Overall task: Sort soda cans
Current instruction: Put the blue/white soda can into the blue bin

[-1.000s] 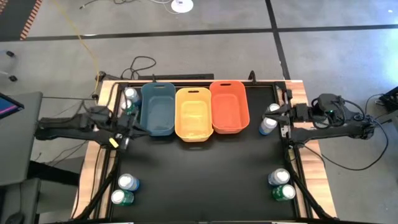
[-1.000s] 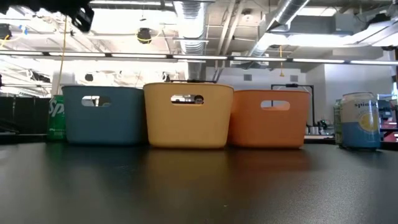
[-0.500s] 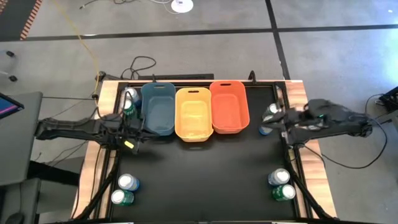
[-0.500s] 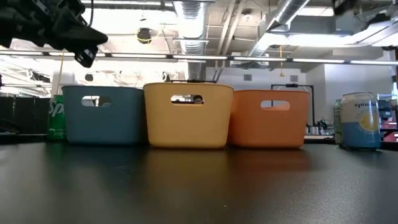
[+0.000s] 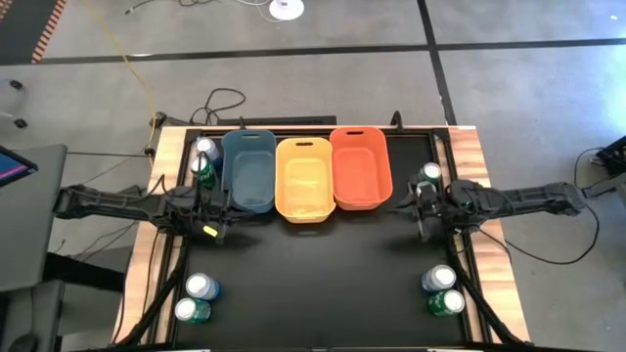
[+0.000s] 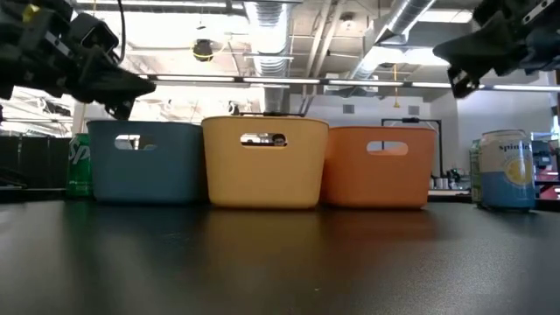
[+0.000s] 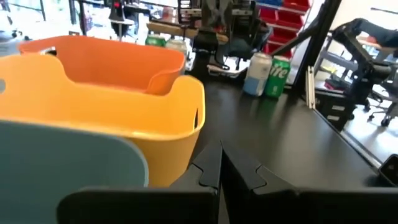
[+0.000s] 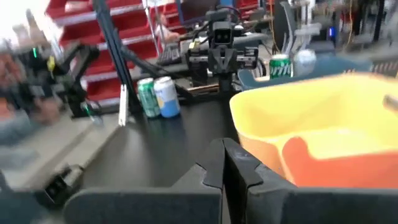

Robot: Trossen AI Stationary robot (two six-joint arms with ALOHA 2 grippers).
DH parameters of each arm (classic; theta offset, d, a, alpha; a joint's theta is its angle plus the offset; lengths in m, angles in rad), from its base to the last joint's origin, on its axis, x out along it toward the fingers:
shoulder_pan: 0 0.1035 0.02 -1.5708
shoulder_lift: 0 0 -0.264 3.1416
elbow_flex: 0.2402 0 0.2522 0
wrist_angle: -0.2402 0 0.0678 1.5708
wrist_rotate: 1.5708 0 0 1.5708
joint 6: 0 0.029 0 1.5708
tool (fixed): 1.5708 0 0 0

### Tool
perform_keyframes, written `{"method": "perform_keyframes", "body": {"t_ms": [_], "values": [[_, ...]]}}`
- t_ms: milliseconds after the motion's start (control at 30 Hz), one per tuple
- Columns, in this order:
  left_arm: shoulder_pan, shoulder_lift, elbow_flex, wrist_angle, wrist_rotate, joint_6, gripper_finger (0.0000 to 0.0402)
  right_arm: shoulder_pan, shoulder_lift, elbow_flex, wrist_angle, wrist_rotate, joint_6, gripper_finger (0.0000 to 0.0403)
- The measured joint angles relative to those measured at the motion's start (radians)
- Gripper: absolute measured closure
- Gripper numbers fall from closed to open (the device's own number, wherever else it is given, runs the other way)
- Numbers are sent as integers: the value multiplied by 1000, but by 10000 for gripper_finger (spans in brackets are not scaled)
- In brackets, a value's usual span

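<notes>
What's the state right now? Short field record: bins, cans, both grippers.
bins: blue bin, yellow bin, orange bin, side by side at the far edge, nothing visible inside
cans: pairs near all four corners of the table, none sorted yet
left gripper: shut, empty, by the blue bin
right gripper: shut, empty, beside the orange bin

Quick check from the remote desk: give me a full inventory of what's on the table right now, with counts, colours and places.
Soda cans at the far left corner: two, one silver-topped and one green, beside the blue bin.
Soda cans at the near left corner: two, blue-silver and green.
Soda cans at the near right corner: two, blue-silver and green.
Soda can at the far right: one showing, green; others may be hidden by the arm.
Bins: blue bin, yellow bin, orange bin, in a row at the far edge.
Left gripper: shut, empty, near the blue bin.
Right gripper: shut, empty, near the orange bin.
</notes>
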Motion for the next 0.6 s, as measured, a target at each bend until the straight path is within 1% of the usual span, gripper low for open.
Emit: {"method": "perform_keyframes", "body": {"t_ms": [67, 133, 333, 433, 500, 600], "values": [[0, 1, -12, -8, 0, -17, 401, 1, 0, -15, 17, 1, 74, 376], [0, 1, -18, -13, 0, -31, 401, 1, 1, -18, 18, 1, 81, 373], [0, 1, -24, 13, -32, -31, 401, 1, 0, -18, 45, 1, 37, 372], [0, 1, -24, 29, -38, -68, 401, 0, 0, -18, 52, 22, 39, 371], [0, 1, -24, 41, -71, -97, 401, 4, 0, -18, 56, 43, 44, 370], [0, 1, -24, 99, -106, -140, 401, 24, 0, -18, 120, 47, 2, 369]]}}
